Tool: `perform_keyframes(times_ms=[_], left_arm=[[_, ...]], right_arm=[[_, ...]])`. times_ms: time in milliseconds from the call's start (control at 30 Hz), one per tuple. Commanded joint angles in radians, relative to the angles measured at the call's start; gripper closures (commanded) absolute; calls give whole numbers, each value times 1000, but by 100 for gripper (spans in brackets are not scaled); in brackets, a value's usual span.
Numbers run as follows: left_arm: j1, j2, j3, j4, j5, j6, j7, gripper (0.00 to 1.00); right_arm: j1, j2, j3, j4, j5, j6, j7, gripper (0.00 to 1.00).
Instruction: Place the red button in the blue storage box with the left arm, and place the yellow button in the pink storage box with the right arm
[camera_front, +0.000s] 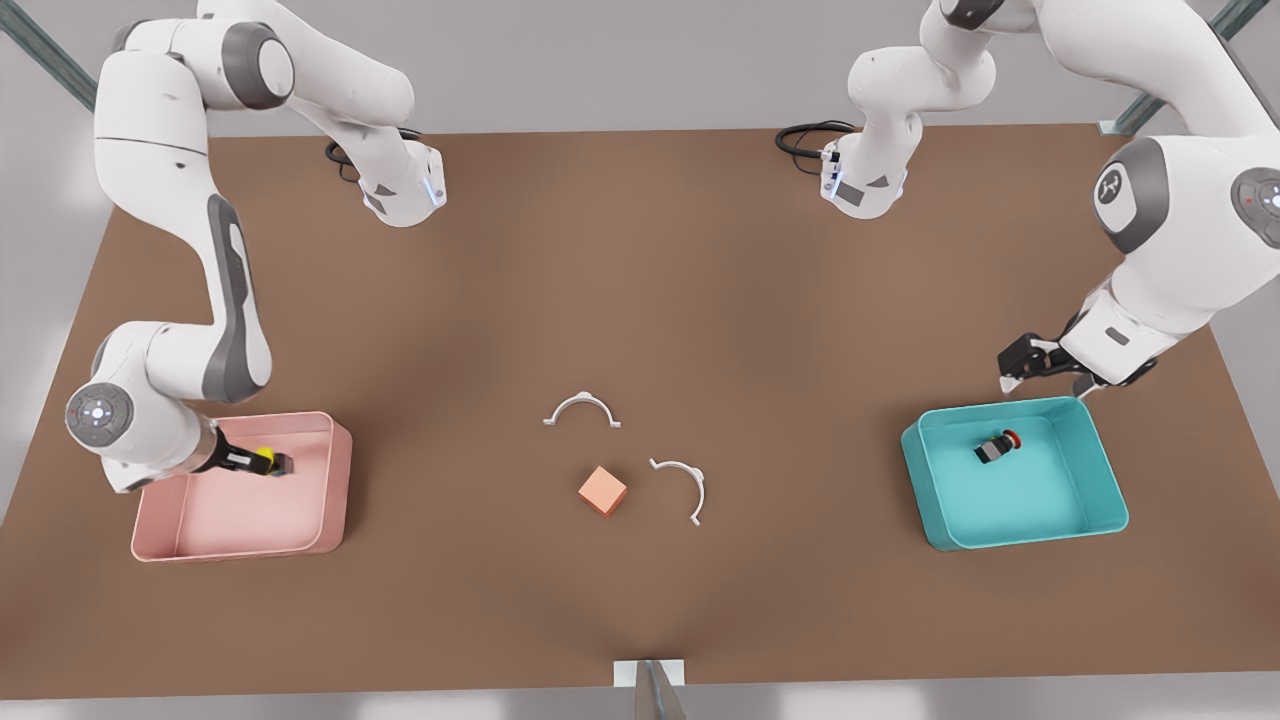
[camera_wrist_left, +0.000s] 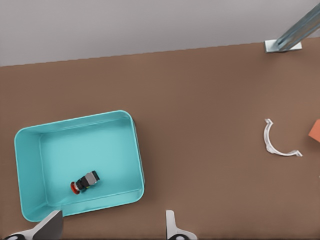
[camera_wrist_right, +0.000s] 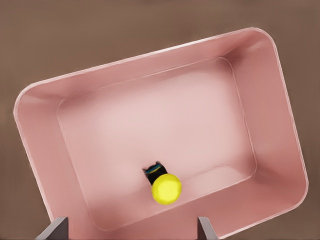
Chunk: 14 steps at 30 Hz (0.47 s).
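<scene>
Red side looking done: the red button (camera_front: 999, 447) is lying on its side on the floor of the blue storage box (camera_front: 1100, 478), at the front view's right. The left pincer (camera_front: 1040, 377) is hanging just past the box's far rim, fingers spread wide, holding nothing.

Yellow side nearly done: the right pincer (camera_front: 262, 463) is sitting over the pink storage box (camera_front: 336, 478), at the front view's left. The right wrist view is showing its fingers wide apart and the yellow button (camera_wrist_right: 165, 187) lying in the box below them, apparently released.

What's remaining, I'd judge: the right arm clearing out.
</scene>
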<state>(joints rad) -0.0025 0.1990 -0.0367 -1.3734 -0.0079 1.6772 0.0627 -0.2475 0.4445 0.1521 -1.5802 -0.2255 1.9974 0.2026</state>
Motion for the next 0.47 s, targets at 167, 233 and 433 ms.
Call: perform_keyframes(times_ms=[167,233,433], left_arm=[[-4,-4,-2,0,2,-50,-15,0],[-4,-4,-2,0,2,-53,-15,0],[-2,-4,-2,0,2,-54,-15,0]], right_arm=[[-58,-300,202,105,169,-404,-101,0],[-87,-297,195,147,172,-405,-104,0],[-58,-362,190,129,207,-396,-111,0]])
